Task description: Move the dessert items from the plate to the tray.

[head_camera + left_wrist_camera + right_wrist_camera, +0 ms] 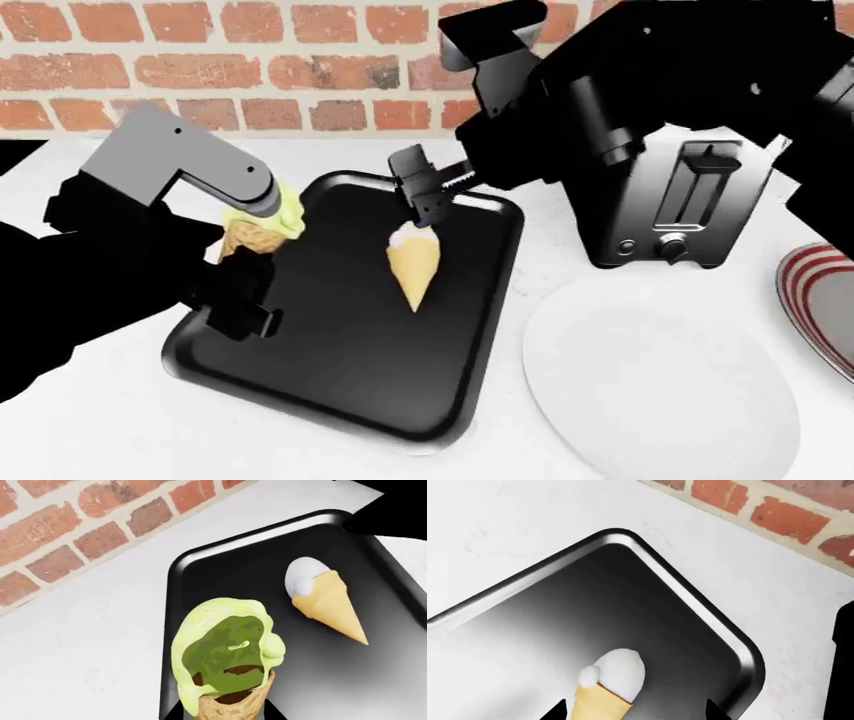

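The black tray (347, 350) lies on the white counter. The pale yellow cone with a white top (414, 262) lies on its side in the tray, and it also shows in the left wrist view (325, 602) and the right wrist view (607, 690). My right gripper (427, 212) hovers over its white top, with the jaws wide apart on either side of the cone (635, 712). My left gripper (247, 262) is shut on the brown waffle cone with the pale green scoop (260, 228) and holds it upright over the tray's left rim (223, 715).
A large white round plate (654, 390) lies right of the tray. A black toaster (674, 205) stands behind it. A red-striped plate (821, 300) is at the right edge. A brick wall (200, 60) runs along the back of the counter.
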`<state>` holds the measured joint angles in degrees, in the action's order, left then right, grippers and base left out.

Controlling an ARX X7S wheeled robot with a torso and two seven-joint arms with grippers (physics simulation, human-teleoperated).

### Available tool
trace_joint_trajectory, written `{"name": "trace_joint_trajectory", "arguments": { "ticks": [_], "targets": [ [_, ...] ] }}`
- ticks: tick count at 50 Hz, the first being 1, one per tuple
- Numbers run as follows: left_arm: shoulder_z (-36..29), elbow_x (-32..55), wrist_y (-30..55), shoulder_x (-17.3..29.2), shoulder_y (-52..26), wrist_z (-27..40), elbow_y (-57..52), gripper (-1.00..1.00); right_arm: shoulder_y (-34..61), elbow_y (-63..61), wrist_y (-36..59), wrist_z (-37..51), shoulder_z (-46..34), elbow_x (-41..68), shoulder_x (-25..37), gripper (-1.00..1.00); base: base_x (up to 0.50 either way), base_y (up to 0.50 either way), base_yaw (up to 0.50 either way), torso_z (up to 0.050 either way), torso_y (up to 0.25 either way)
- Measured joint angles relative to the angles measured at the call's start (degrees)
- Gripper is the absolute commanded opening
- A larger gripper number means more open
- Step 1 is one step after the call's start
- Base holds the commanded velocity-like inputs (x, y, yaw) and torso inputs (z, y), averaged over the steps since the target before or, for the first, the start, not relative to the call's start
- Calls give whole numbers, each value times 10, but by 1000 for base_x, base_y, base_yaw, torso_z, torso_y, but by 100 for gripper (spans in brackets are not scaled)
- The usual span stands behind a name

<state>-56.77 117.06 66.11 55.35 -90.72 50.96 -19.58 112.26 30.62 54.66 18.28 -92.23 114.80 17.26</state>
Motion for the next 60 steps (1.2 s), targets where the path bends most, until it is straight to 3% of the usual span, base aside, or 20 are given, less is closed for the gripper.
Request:
{"name": "trace_joint_trajectory", "arguments": {
  "ticks": [31, 60],
  "targets": [
    [-58, -14, 22, -94, 11, -19, 84, -100, 143, -233, 14, 166, 97, 145, 207, 100, 0, 0, 0, 0, 0],
    [-98, -60, 42, -156, 22, -75, 170, -100, 168, -306, 26, 227, 146, 186, 277, 100, 0, 0, 0, 0, 0]
  ]
}}
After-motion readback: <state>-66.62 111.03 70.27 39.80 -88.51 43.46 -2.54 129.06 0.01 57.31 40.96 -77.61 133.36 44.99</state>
